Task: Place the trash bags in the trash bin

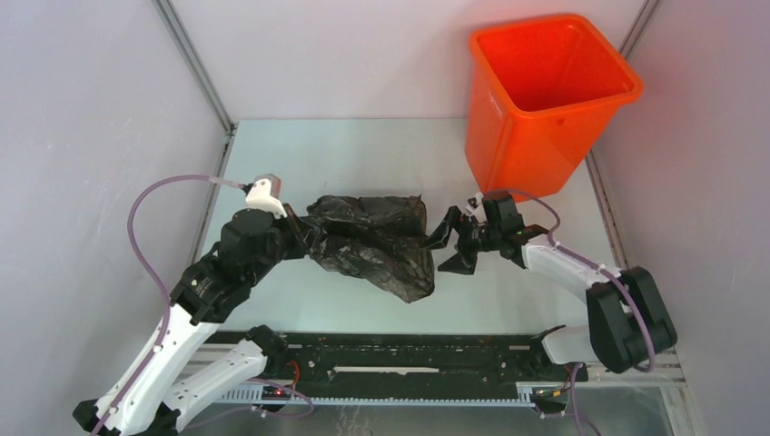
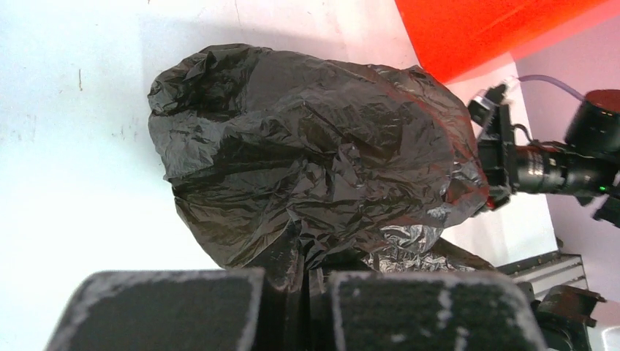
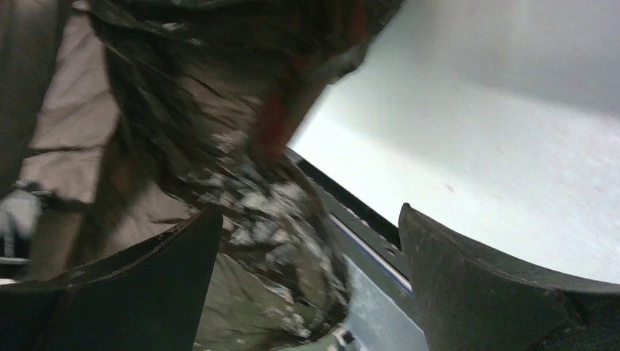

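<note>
The pale table carries the whole scene. The orange trash bin stands upright, open mouth upward, beyond the right gripper and a little to its outer side, well apart from the left gripper. The black trash bag is bunched in a loose heap between the two grippers and is not yet in the bin. One edge of it is pinched by the left gripper, whose jaws are pressed together on a fold of film, while its far edge reaches the right gripper, whose jaws are spread wide. The bag is judged to be very light, limp and slippery, liable to billow, sag and slide out of a shallow pinch. A gathered, several-layer fold near each end is therefore judged the best hold, so that the film can be kept bunched narrower than the bin mouth. The spacing of bin, bag and both arms is given only by the top view. The fold clamped in the left gripper and the crinkled, glossy bulk ahead of it are shown most closely by the left wrist view. Only in the right wrist view is film seen lying between the jaws of the right gripper, nearer one jaw. Whether it is touched there cannot be told.
</note>
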Controlling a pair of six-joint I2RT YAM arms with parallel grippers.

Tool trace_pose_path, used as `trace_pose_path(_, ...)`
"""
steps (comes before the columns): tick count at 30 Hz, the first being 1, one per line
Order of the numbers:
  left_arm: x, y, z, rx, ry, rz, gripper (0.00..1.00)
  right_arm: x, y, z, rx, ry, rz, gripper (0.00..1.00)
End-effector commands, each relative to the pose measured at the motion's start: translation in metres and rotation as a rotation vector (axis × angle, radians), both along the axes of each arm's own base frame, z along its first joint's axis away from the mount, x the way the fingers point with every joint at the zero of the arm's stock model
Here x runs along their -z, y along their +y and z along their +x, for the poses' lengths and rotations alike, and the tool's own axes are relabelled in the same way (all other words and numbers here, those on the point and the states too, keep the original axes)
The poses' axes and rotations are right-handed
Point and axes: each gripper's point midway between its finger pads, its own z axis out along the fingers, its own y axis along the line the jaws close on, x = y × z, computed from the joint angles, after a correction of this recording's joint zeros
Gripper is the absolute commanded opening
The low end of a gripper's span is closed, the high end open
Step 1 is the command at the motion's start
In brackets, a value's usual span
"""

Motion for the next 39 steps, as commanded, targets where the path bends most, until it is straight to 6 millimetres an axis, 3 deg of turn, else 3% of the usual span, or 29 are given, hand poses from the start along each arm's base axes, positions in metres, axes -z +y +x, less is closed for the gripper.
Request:
trace_pose_path(1, -0.006, -0.004, -0.004, 0.036, -0.016, -0.025, 0.0, -0.031, 0.031, 0.033, 0.052, -0.039, 0.198, 0.99)
trace_pose_path(6, -0.007, -0.003, -0.007, 0.051, -0.015, -0.01, 0.0, -0.041, 0.059, 0.028, 0.01, -0.048, 0.314, 0.98)
trace_pose_path(13, -0.008, -0.002, -0.009, 0.047, -0.02, -0.029, 0.0, -0.009, 0.085, 0.018, 0.073, 0.028, 0.361, 0.97)
trace_pose_path(23, -0.01, 0.001, -0.016, 0.038, -0.021, -0.064, 0.0, 0.021, 0.082, 0.016, 0.101, -0.007, 0.342, 0.98)
trace_pose_path(27, -0.009, 0.004, -0.02, 0.035, -0.012, -0.062, 0.0, 0.011, 0.097, 0.024, 0.099, -0.052, 0.417, 0.94)
trace_pose_path(33, -0.009, 0.002, -0.023, 0.045, -0.002, -0.07, 0.0, 0.029, 0.108, 0.026, 0.147, -0.061, 0.388, 0.94)
trace_pose_path(36, -0.009, 0.004, -0.026, 0.048, -0.002, -0.069, 0.0, 0.024, 0.114, 0.031, 0.151, -0.099, 0.387, 0.89)
trace_pose_path(39, -0.008, 0.008, -0.028, 0.041, -0.002, -0.063, 0.0, 0.011, 0.116, 0.036, 0.154, -0.129, 0.406, 0.71)
